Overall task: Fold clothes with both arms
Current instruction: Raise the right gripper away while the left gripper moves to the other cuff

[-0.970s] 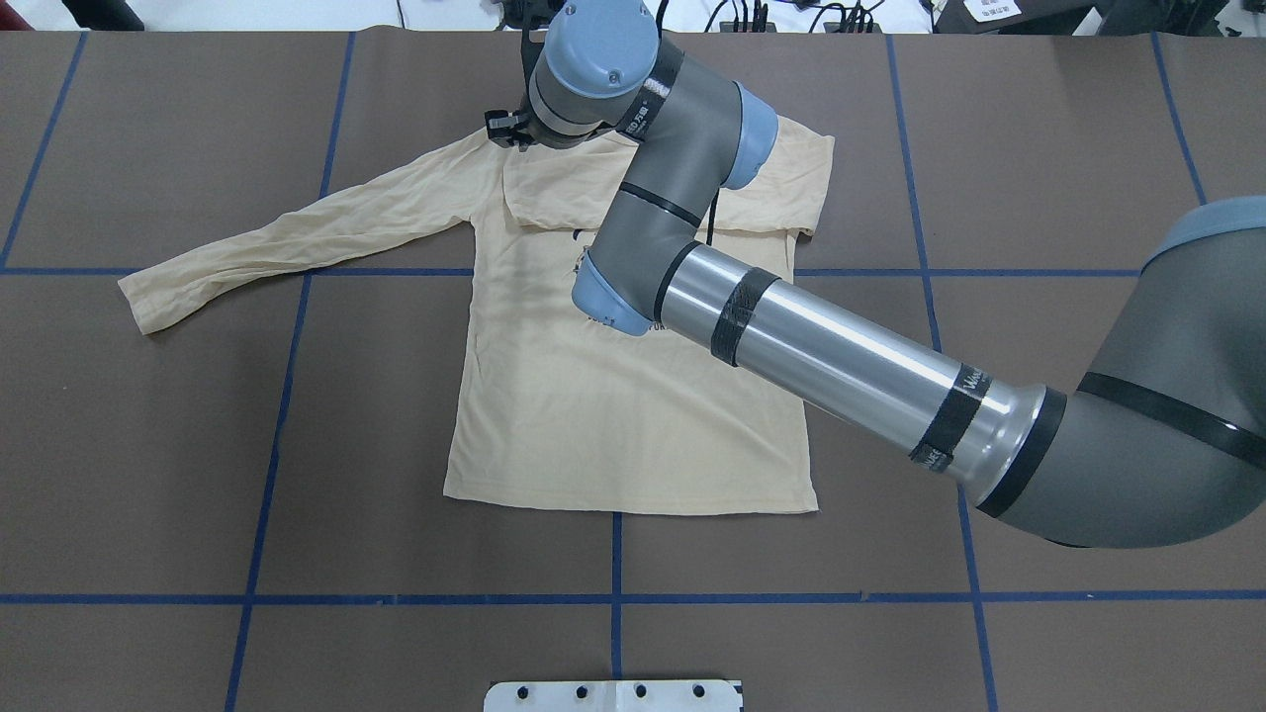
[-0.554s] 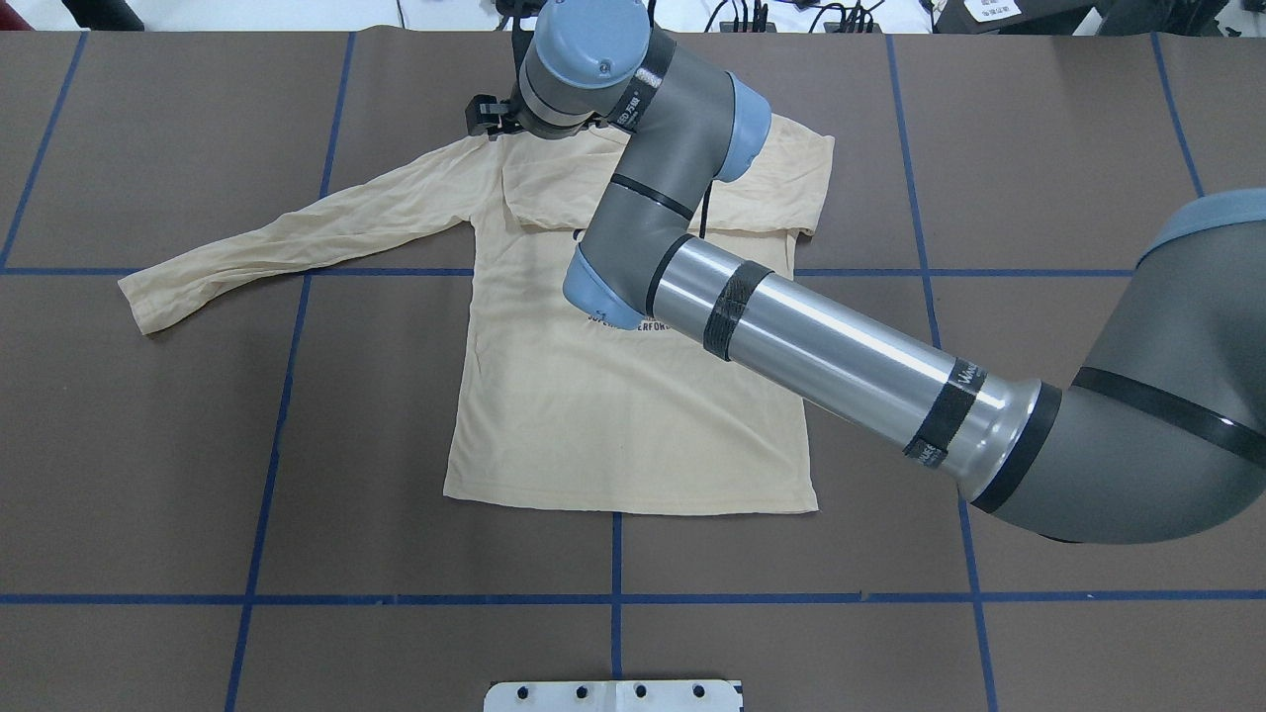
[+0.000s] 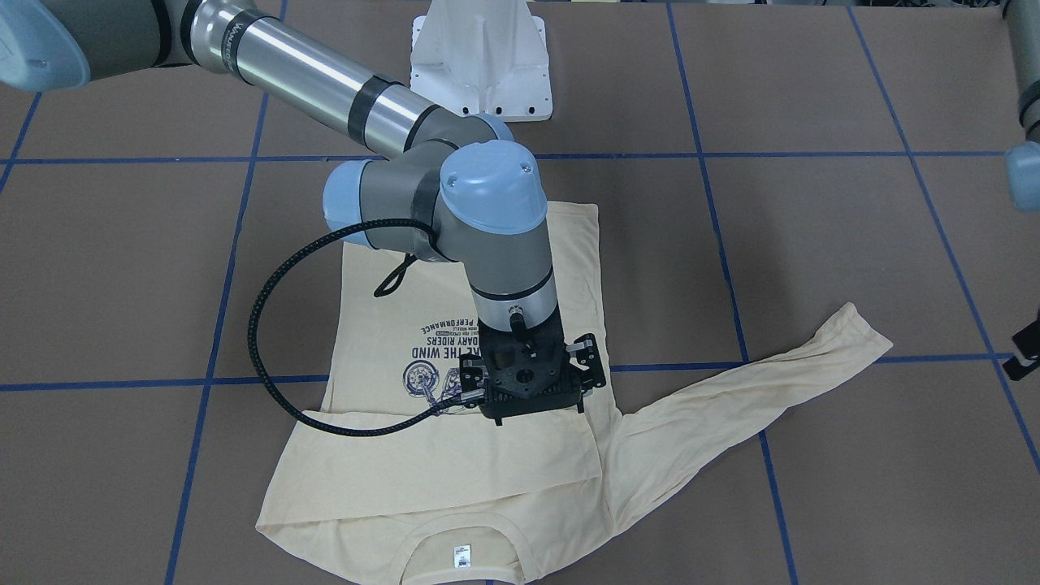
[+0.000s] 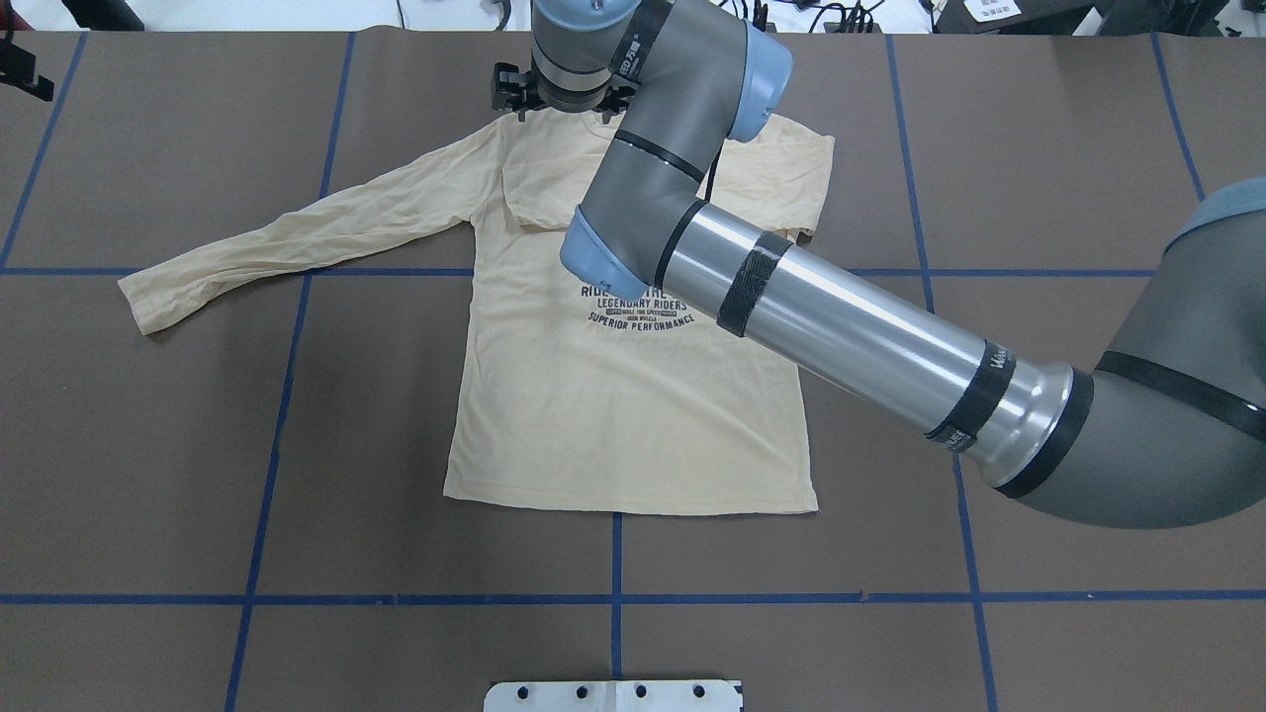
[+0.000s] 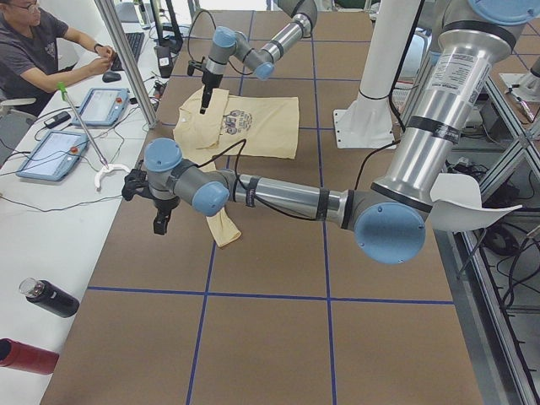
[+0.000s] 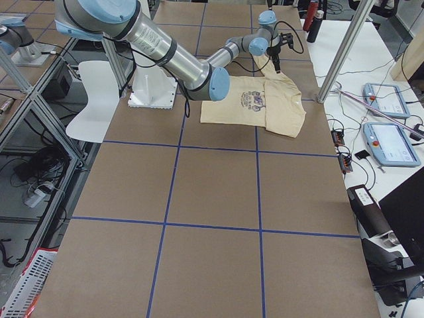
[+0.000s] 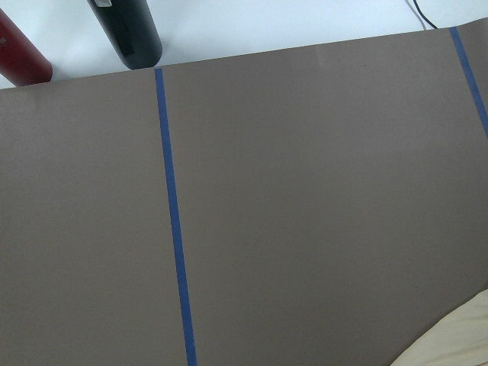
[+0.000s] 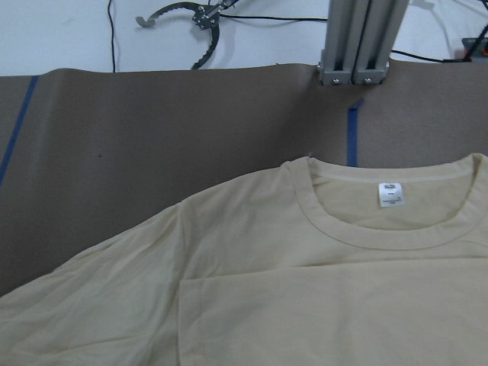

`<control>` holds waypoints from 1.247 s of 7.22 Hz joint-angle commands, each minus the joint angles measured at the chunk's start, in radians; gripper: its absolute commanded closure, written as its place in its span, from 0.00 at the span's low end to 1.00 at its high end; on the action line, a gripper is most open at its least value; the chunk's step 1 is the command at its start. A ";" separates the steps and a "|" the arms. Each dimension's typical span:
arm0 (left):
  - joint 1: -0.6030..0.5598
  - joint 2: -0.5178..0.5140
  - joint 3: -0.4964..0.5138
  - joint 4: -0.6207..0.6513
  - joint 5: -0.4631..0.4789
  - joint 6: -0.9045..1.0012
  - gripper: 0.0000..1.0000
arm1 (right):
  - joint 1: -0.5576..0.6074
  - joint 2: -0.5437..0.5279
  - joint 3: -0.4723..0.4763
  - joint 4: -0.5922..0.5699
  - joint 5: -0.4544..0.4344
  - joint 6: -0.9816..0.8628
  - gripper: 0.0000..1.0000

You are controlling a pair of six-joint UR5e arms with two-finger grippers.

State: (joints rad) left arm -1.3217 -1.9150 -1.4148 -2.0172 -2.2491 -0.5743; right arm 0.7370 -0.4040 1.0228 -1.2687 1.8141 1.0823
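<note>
Brown table stretches wide around the T-shirt.

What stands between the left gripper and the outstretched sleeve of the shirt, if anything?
Nothing visible. The left gripper hangs over the table, apart from the sleeve, and its wrist camera shows only brown tabletop with blue tape up to the fabric.

Right arm slants across shirt body — outstretched sleeve side open; post stands beyond collar
</note>
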 commanded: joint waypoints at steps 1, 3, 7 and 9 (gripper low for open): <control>0.125 0.057 -0.105 -0.009 0.069 -0.210 0.01 | 0.062 -0.071 0.141 -0.263 0.150 -0.004 0.00; 0.252 0.163 -0.188 -0.012 0.185 -0.351 0.01 | 0.097 -0.184 0.338 -0.497 0.177 -0.085 0.00; 0.364 0.287 -0.202 -0.155 0.236 -0.462 0.01 | 0.222 -0.424 0.655 -0.715 0.280 -0.317 0.00; 0.369 0.289 -0.194 -0.158 0.235 -0.460 0.01 | 0.223 -0.444 0.658 -0.713 0.277 -0.302 0.00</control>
State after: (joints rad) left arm -0.9605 -1.6293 -1.6150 -2.1707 -2.0174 -1.0301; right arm 0.9565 -0.8333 1.6721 -1.9752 2.0912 0.7813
